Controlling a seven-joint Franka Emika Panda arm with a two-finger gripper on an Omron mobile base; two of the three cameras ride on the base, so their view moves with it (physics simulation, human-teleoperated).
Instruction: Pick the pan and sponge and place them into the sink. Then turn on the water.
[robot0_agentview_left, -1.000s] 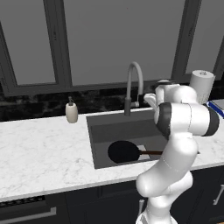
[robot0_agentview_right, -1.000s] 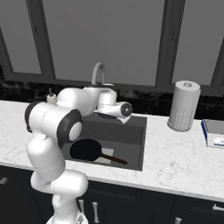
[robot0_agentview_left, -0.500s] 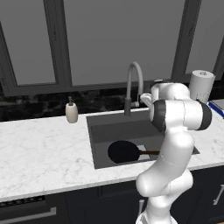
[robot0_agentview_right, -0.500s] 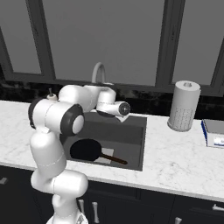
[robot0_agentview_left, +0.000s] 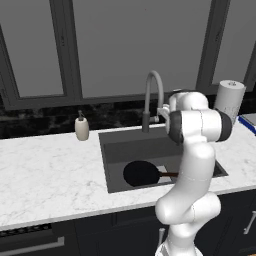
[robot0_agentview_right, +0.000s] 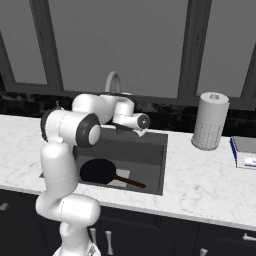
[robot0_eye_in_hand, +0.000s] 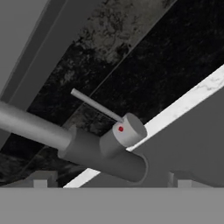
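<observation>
Behind the sink (robot0_agentview_left: 131, 148), close against the faucet (robot0_agentview_left: 153, 94), holds the gripper (robot0_eye_in_hand: 111, 180) with jaws spread wide, nothing between them. Looks from the hand straight onto the faucet's dark base (robot0_eye_in_hand: 105, 156), with both fingertips (robot0_eye_in_hand: 40, 180) low on either side of it and apart from it; cannot tell whether either tip touches metal. Shows a short grey knob (robot0_eye_in_hand: 127, 130) with a red dot on the side of that base, and a thin lever (robot0_eye_in_hand: 96, 105) running out from the knob towards the dark backsplash (robot0_eye_in_hand: 175, 65). Reaches over the basin from the front, with the white forearm crossing above the sink's right half and hiding that part in the left base view.

Finds the pan (robot0_agentview_left: 141, 173) flat on the sink floor, near the front wall, handle (robot0_agentview_right: 131, 182) pointing right, partly over a lighter square patch (robot0_agentview_right: 120, 183). Lies well below the hand and apart from it.

Stands on the counter (robot0_agentview_left: 45, 175) left of the sink: a soap bottle (robot0_agentview_left: 81, 128), near the back wall. Stands right of the sink: a paper roll (robot0_agentview_right: 210, 121), upright, and beyond it a blue and white box (robot0_agentview_right: 245, 152) at the edge of view. Leaves both well apart from the arm. Blocks the way to the lever with nothing; the faucet's own neck arches up just beside the hand.
</observation>
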